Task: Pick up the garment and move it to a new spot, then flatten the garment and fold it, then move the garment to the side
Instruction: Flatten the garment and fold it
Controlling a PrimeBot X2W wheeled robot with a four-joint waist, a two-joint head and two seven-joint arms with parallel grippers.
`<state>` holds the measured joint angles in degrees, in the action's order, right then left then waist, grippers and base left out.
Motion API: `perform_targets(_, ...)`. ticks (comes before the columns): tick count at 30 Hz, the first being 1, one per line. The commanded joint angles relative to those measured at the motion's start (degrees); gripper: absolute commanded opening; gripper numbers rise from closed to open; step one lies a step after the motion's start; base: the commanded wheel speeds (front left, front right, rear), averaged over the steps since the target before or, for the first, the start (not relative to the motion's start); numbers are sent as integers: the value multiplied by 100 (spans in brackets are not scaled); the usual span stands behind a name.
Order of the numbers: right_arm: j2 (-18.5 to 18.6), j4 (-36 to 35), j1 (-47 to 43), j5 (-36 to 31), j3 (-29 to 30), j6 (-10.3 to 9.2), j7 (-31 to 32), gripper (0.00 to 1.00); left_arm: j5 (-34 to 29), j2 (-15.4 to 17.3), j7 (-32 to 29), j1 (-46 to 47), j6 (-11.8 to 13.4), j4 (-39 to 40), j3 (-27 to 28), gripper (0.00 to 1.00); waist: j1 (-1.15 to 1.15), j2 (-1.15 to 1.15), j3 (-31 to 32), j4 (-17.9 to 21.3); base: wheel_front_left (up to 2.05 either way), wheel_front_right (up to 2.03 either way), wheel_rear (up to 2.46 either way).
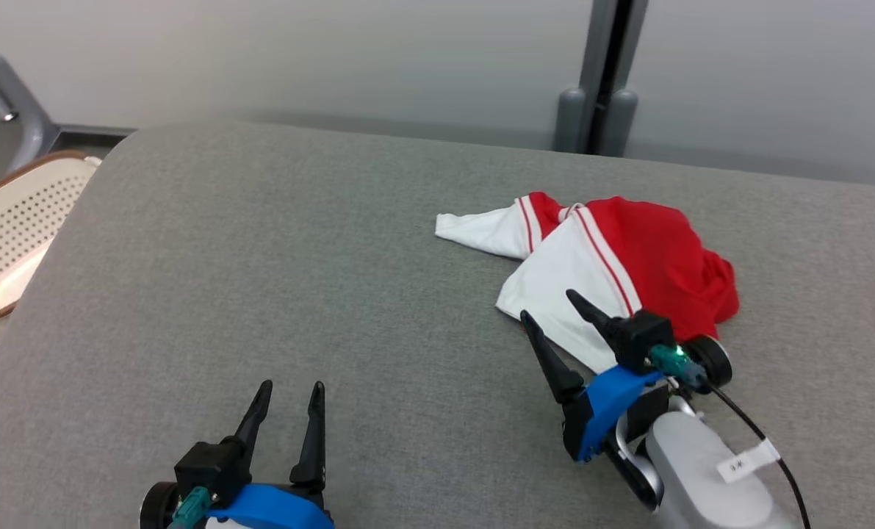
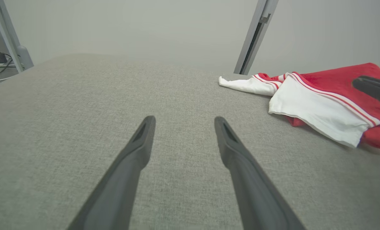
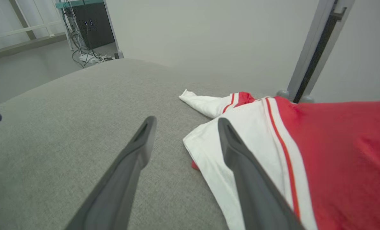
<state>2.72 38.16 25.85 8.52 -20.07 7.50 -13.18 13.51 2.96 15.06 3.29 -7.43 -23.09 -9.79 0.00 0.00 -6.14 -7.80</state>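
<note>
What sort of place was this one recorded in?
Probably a lab or test room: a grey padded surface holding a garment, bare partition walls, and tangled cables.

This is looking like a robotics lab or test room rather than a home. Bare pale wall panels are closing in a padded grey tabletop, with a grey metal post standing between them on rounded feet. Beyond the tabletop, a dark equipment cabinet is trailing tangled cables across a bare floor. A perforated cream basket is sitting beside the tabletop.
</note>
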Motion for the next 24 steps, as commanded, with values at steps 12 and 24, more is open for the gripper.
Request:
perform_targets(12,35,1703,1460,-765,454,-2,804,100,352,-6,15,347,-9,-1,-245,100,0,0,-835,-991,0,0,0)
perform_targets(24,51,2383,1348,-659,345,-2,1356,0,454,-7,15,511,-9,-49,-364,100,0,0,-943,-875,0,0,0)
